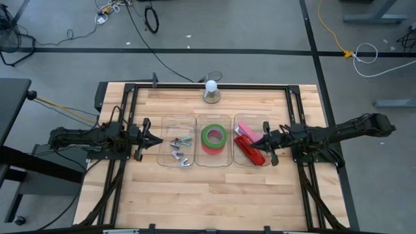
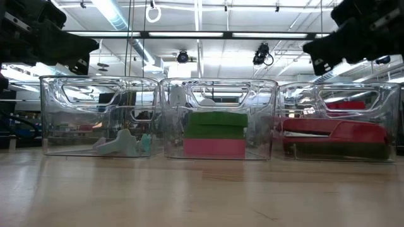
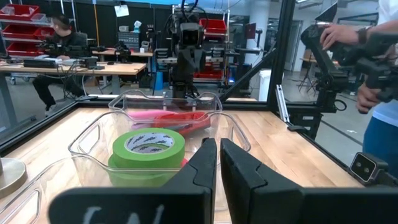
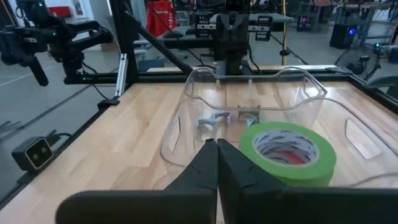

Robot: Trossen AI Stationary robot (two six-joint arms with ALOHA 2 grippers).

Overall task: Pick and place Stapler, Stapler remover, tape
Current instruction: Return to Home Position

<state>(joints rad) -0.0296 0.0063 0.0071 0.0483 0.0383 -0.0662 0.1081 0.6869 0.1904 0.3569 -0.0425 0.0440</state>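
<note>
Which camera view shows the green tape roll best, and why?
The high view: the tape shows as a whole ring inside the middle bin. The low view gives only its side through the bin wall; both wrist views show it close, but at a slant.

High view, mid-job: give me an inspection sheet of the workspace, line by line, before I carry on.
Surface: wooden table, carrying a row of clear bins.
Job's things: staple removers in the left bin; green tape in the middle bin; pink stapler and red stapler in the right bin.
Clutter: white ball on a grey base at the table's far edge.
Grippers: left gripper beside the left bin, right gripper at the right bin's outer side; both shut, holding nothing.
Cables: black cable loop and yellow cable on the floor beyond the table.
Surroundings: grey floor beyond the table.
</note>
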